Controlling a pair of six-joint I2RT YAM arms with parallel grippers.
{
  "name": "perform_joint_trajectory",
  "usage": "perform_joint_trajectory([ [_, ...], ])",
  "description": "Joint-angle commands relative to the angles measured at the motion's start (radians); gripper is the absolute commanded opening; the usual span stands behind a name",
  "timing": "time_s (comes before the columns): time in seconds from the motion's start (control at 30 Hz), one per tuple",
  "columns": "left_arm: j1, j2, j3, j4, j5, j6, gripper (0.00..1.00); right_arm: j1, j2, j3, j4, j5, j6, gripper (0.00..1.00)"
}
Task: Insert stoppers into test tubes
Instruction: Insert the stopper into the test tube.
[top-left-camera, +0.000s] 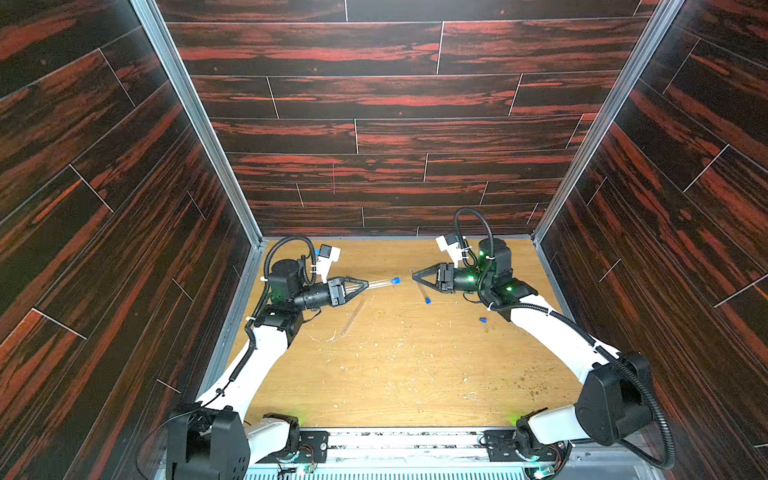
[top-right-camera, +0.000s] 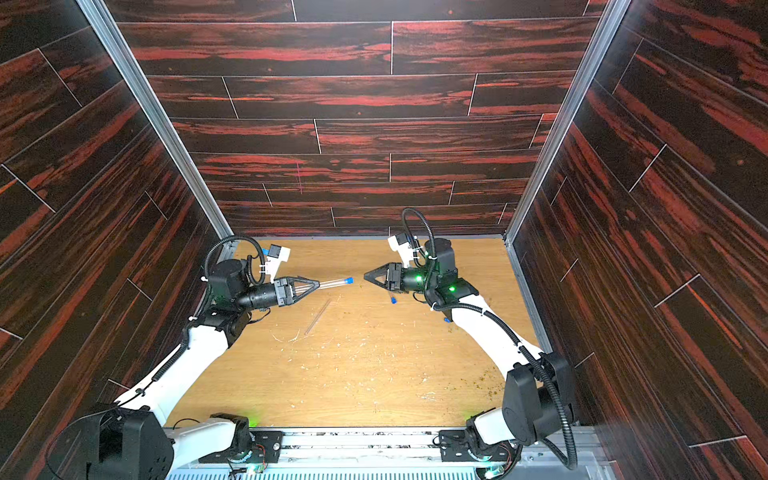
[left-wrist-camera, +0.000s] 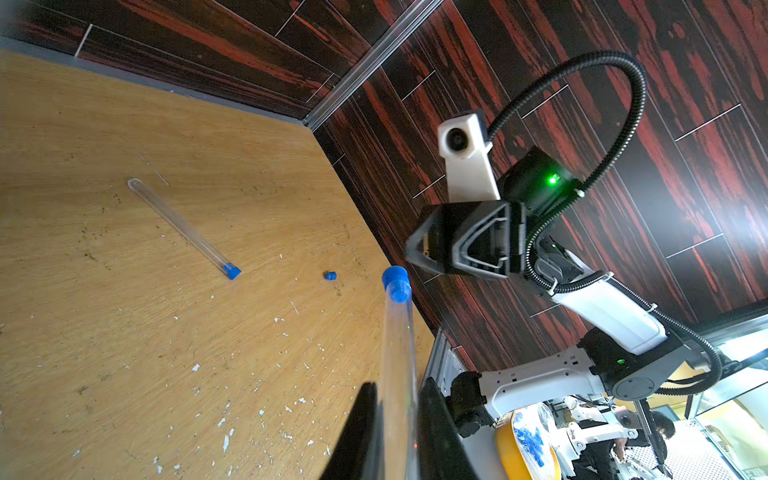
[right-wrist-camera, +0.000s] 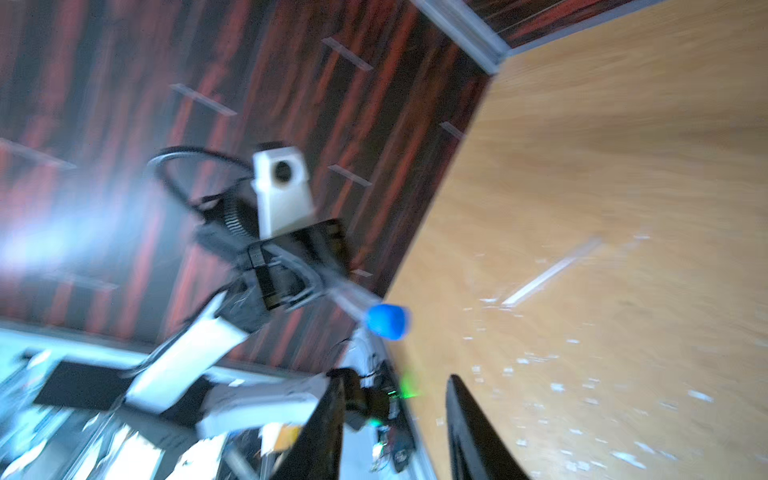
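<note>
Both top views: left pincer (top-left-camera: 365, 284) clamped on a test tube (top-left-camera: 380, 283), held level above the surface (top-left-camera: 415, 374). A blue stopper (top-left-camera: 395, 281) sits in its free end. The right pincer (top-left-camera: 414, 277) is just beyond, apart.

Lying on the surface: second stoppered tube (top-left-camera: 422, 289), loose stopper (top-left-camera: 483, 320), bare tube (top-left-camera: 353, 318).

Left wrist: tube thin and clear; probably light, slick, brittle. Grip mid-shaft, gently.

Right wrist (blurred): jaws parted, nothing between.

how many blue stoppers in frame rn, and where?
3. First stopper caps the gripped tube in the left claw; second stopper plugs the loose tube on the table; third stopper lies bare beside the right arm. None apparently hidden.
</note>
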Motion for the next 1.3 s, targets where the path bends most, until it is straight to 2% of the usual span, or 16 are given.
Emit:
perform_joint_trajectory([
  [0.0,0.003,-0.022,-0.003,0.021,0.014,-0.005,0.09,0.002,0.026,-0.012,0.106,-0.096,0.075,0.45],
  [0.27,0.000,-0.021,0.000,0.021,0.020,-0.007,0.09,0.012,0.086,0.012,0.076,-0.117,0.062,0.48],
  [0.63,-0.004,-0.014,0.003,0.020,0.019,-0.005,0.09,0.048,0.159,0.096,0.022,-0.125,0.026,0.40],
  [1.27,-0.007,-0.011,0.001,0.008,0.017,0.008,0.09,0.069,0.178,0.128,-0.011,-0.133,0.005,0.31],
])
